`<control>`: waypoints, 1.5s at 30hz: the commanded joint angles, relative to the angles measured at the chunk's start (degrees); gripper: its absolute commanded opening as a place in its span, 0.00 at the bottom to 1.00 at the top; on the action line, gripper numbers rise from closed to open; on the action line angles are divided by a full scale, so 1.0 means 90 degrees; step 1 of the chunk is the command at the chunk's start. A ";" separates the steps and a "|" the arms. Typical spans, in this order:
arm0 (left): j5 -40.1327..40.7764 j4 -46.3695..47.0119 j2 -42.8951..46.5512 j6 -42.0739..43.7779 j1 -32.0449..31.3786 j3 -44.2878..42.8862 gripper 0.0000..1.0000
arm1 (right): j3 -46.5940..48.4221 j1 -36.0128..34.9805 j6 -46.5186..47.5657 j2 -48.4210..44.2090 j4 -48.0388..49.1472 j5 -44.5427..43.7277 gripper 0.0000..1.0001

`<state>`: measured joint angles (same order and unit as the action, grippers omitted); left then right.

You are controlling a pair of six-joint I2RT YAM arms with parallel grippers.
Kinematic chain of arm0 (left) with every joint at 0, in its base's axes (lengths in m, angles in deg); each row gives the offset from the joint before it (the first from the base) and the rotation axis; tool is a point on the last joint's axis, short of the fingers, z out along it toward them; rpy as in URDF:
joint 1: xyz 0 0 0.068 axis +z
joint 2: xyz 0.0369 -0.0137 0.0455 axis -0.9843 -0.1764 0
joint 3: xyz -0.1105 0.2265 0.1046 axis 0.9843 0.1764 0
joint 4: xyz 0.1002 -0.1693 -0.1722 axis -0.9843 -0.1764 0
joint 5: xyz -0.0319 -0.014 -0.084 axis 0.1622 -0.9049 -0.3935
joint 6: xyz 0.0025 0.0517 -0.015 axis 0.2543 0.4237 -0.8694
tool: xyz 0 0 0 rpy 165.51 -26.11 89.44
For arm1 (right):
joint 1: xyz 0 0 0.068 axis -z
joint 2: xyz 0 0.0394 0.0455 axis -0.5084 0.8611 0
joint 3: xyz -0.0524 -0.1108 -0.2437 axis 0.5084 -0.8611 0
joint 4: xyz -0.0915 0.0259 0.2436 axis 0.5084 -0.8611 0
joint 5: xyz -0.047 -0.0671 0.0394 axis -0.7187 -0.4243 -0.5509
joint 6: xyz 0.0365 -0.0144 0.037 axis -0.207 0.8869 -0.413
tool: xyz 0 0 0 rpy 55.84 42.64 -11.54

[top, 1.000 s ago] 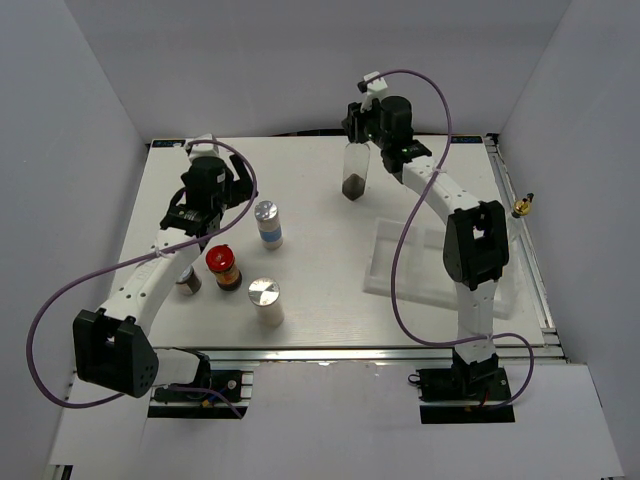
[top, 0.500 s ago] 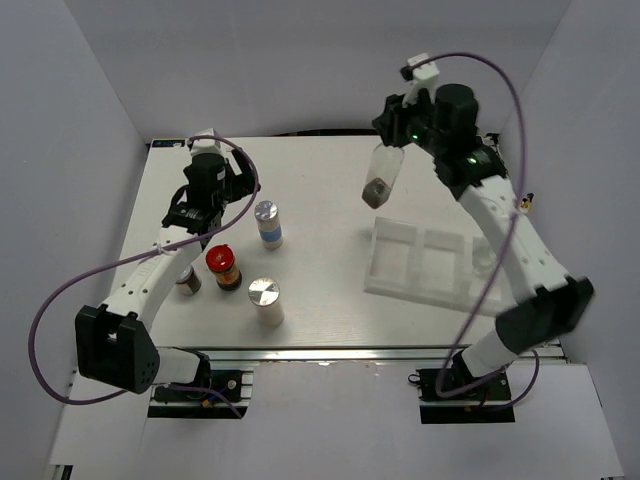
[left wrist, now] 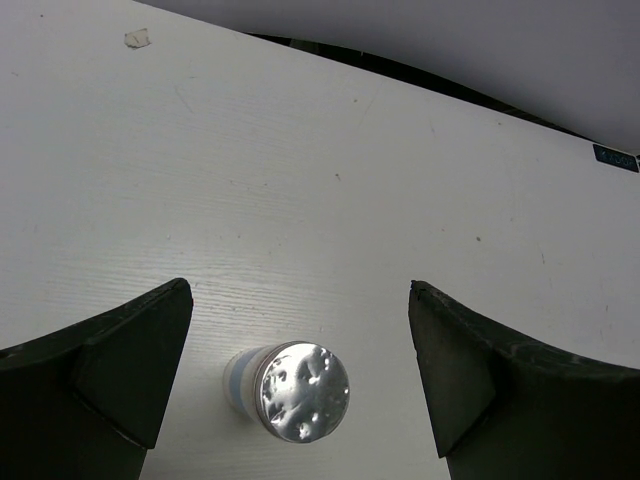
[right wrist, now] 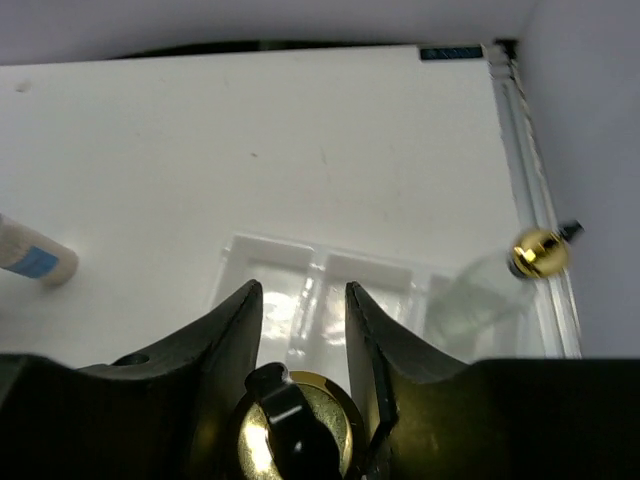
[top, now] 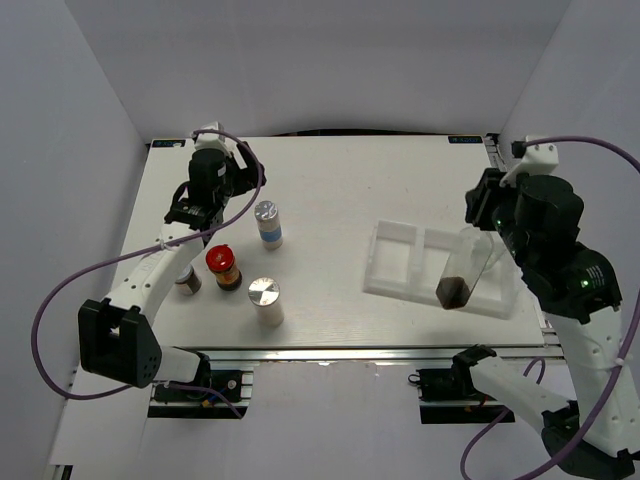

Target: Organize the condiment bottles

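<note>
My right gripper (top: 488, 240) (right wrist: 300, 290) is shut on a tall glass bottle (top: 460, 278) with dark contents and a gold stopper (right wrist: 300, 435). It holds the bottle tilted over the white tray (top: 392, 262) (right wrist: 268, 250), around its middle compartment. A second gold-stoppered glass bottle (right wrist: 490, 300) stands at the tray's right end. My left gripper (top: 238, 180) (left wrist: 300, 300) is open above a blue-labelled silver-lidded shaker (top: 267, 222) (left wrist: 298, 390), not touching it. A second shaker (top: 265, 298), a red-lidded brown jar (top: 222, 266) and a tiny grey-lidded jar (top: 187, 281) stand at front left.
White walls close in the table on the left, back and right. A metal rail (top: 520, 200) runs along the table's right edge beside the tray. The left arm's forearm (top: 150, 270) passes over the tiny jar.
My right arm has swung the glass bottle from the far middle of the table rightwards and nearer, to over the tray. My left gripper has shifted slightly towards the back.
</note>
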<state>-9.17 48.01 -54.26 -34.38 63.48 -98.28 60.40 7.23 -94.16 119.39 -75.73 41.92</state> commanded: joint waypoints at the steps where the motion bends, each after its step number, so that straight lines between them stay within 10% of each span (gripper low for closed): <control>1: -0.0200 0.0206 -0.0039 0.0072 -0.0028 -0.0230 0.98 | 0.0114 0.0014 -0.0604 -0.0336 -0.0757 -0.1523 0.00; 21: -0.0240 0.0226 -0.0284 0.0375 -0.0028 -0.0249 0.98 | -0.1397 0.0189 -0.0273 -0.0230 0.0987 -0.4692 0.00; 45: -0.0171 0.0157 -0.0381 0.0580 -0.0028 -0.0161 0.98 | -0.3362 0.1889 0.0459 -0.0435 0.3625 -0.3042 0.00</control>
<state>-10.04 49.13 -57.46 -29.88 63.48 -99.09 30.06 23.81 -91.03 117.09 -53.17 13.99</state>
